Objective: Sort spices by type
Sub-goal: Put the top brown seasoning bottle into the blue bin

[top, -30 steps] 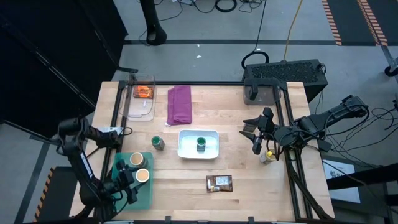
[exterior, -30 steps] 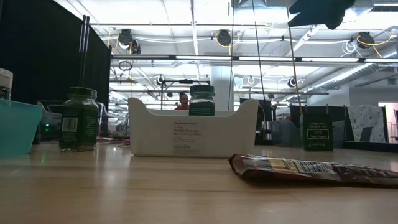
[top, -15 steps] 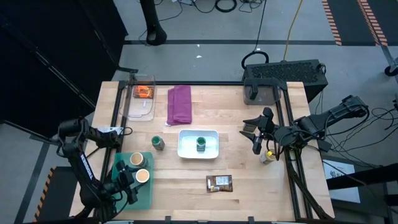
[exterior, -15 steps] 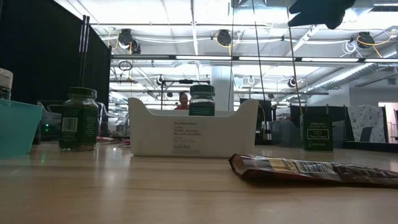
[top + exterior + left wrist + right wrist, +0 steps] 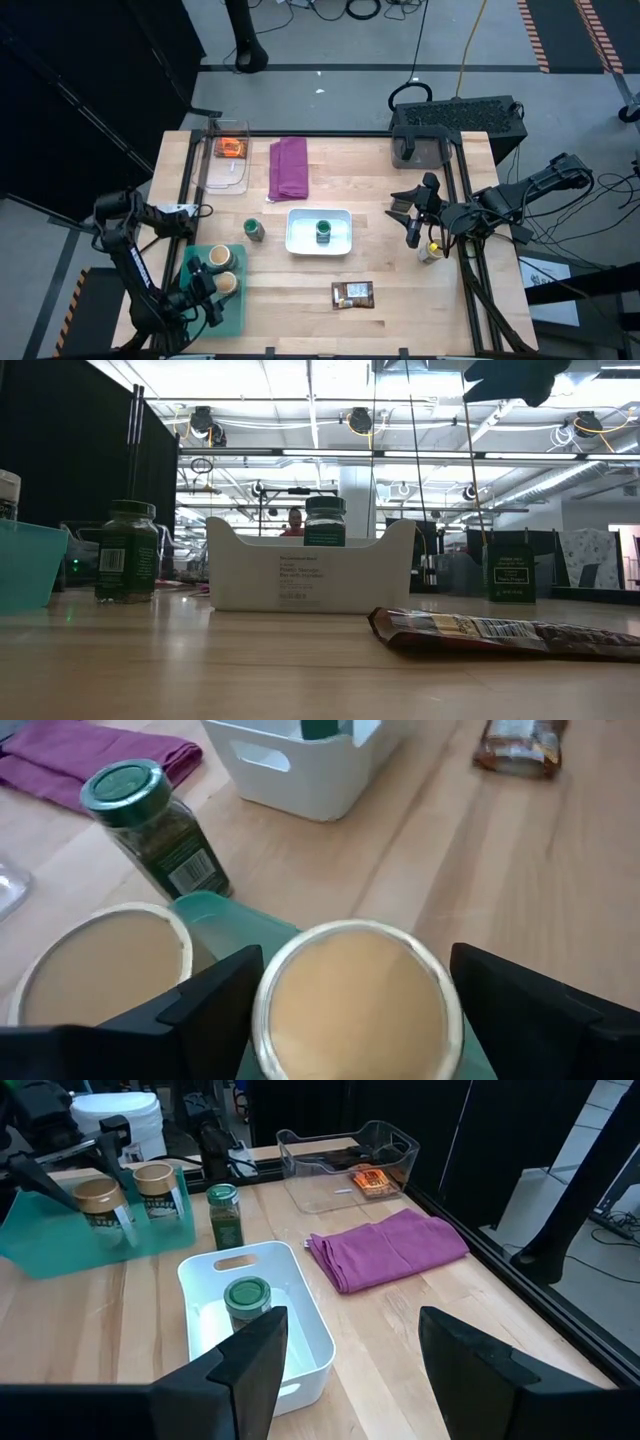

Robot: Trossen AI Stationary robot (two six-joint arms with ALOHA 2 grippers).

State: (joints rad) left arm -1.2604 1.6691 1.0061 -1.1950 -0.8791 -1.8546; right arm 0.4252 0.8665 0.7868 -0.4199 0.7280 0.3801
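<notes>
While the right gripper (image 5: pixel 412 224) hangs half open above the table's right side, holding nothing, the left gripper (image 5: pixel 207 297) sits over the teal bin (image 5: pixel 240 310) at the near left corner, its fingers spread on either side of a tan-lidded jar (image 5: pixel 355 998); contact cannot be told. A second tan-lidded jar (image 5: pixel 220 257) stands beside it in the bin. One green-lidded jar (image 5: pixel 324 231) stands in the white bin (image 5: pixel 342 245), another (image 5: pixel 254 230) on the table just left of it. The brown packet (image 5: pixel 353 293) lies near the front edge; the orange packet (image 5: pixel 232 149) lies in the clear tray (image 5: pixel 224 180), beside the purple cloth (image 5: pixel 289 167).
</notes>
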